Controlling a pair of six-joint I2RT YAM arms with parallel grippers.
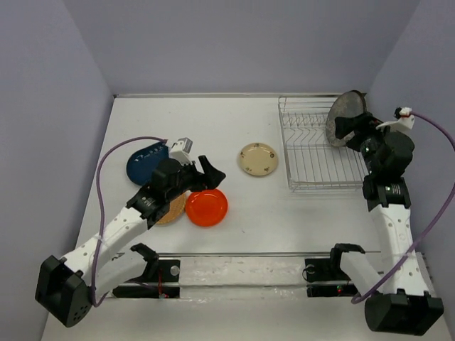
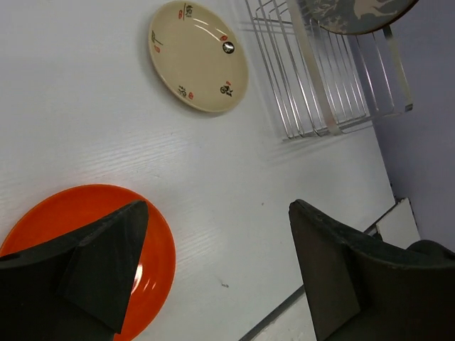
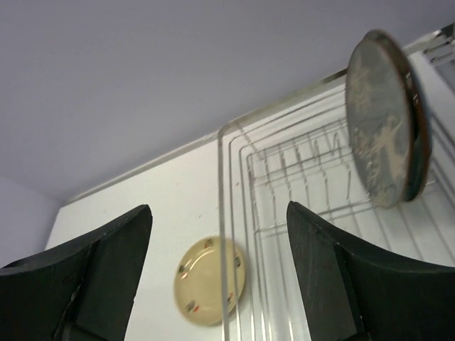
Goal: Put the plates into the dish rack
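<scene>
1. Grey deer-pattern plate (image 3: 384, 117) stands on edge in the dish rack (image 1: 313, 163), another plate right behind it.
2. Four wait flat on the table (image 1: 249, 121): cream plate (image 1: 258, 159), orange-red plate (image 1: 207, 207), tan plate (image 1: 172, 212) and dark blue plate (image 1: 144, 165).
3. Right gripper (image 3: 218, 209) gapes wide and empty, near the grey deer-pattern plate but apparently not touching it.
4. Left gripper (image 2: 219, 206) is likewise spread wide, holding nothing, over the orange-red plate's edge.
</scene>
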